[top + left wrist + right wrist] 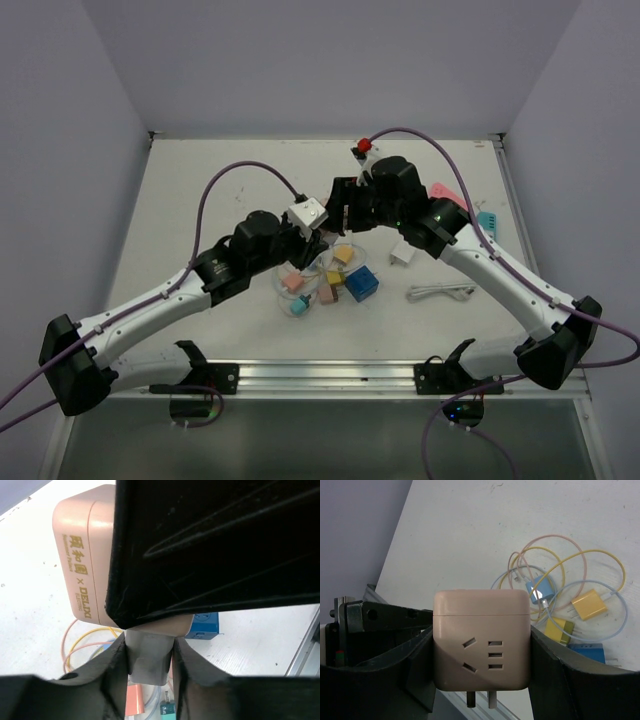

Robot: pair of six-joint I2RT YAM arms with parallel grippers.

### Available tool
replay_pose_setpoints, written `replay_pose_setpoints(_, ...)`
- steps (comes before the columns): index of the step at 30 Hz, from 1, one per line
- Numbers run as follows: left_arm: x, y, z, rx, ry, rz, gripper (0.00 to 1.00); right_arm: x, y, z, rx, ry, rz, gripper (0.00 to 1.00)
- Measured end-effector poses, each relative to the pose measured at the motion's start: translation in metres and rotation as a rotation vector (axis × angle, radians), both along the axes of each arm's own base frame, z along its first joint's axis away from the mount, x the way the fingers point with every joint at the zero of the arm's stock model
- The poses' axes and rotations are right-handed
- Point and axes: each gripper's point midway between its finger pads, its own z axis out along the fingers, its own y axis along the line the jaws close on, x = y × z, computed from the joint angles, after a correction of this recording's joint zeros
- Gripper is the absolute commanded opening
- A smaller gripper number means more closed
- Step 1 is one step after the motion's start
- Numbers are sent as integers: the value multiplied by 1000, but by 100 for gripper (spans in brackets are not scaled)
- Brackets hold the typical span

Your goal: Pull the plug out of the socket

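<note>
The white table [200,210] carries at centre frame a tangle of thin cables [300,303] with a blue cube [361,284], a yellow charger [343,255] and a pink charger [293,282]. To their right lie a white adapter [403,258] and what may be a pale bundled lead [440,292]. At the upper right sit a pink card [445,190] and a teal item [489,219].

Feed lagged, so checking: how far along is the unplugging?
Done: right fingers clamp the pink socket cube. In hand: left fingers pinch the grey plug, not yet out of the cube. Left: pulling them apart.
</note>
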Motion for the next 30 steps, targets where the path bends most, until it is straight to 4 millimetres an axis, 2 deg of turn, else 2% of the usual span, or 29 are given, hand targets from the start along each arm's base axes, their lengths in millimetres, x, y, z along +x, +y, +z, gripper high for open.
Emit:
replay_pose_setpoints(1,-1,-1,-1,0,2,-6,22,0,0,0,-1,0,-1,0)
replay_pose_setpoints(2,-2,-1,-2,-1,3,-9,10,0,-1,-1,-2,2,-1,0)
replay_pose_setpoints(4,-2,-2,-3,-5,1,-12,0,0,-2,-2,-5,6,-3,0)
replay_pose_setpoints(14,-10,-4,-9,-56,8,-26,0,-1,-8,-7,-6,46,2,0)
replay_pose_setpoints(23,-21,-12,-16,-107,47,-62,0,-4,-22,-15,-1,125,25,0)
replay_pose_setpoints(24,-23,-11,-19,-99,62,-58,0,-1,-24,-15,-6,115,21,0)
replay_pose_setpoints(25,-29,-4,-36,-56,109,-51,0,6,-30,-13,-14,88,-6,0)
replay_pose_setpoints(26,-32,-1,-46,-30,135,-49,0,18,-42,-8,-20,54,-51,0)
replay_pose_setpoints(28,-45,13,-77,63,226,-38,0,41,-70,2,-38,-11,-156,0)
replay_pose_setpoints(30,-55,25,-97,127,290,-24,0,54,-94,11,-54,-61,-236,0)
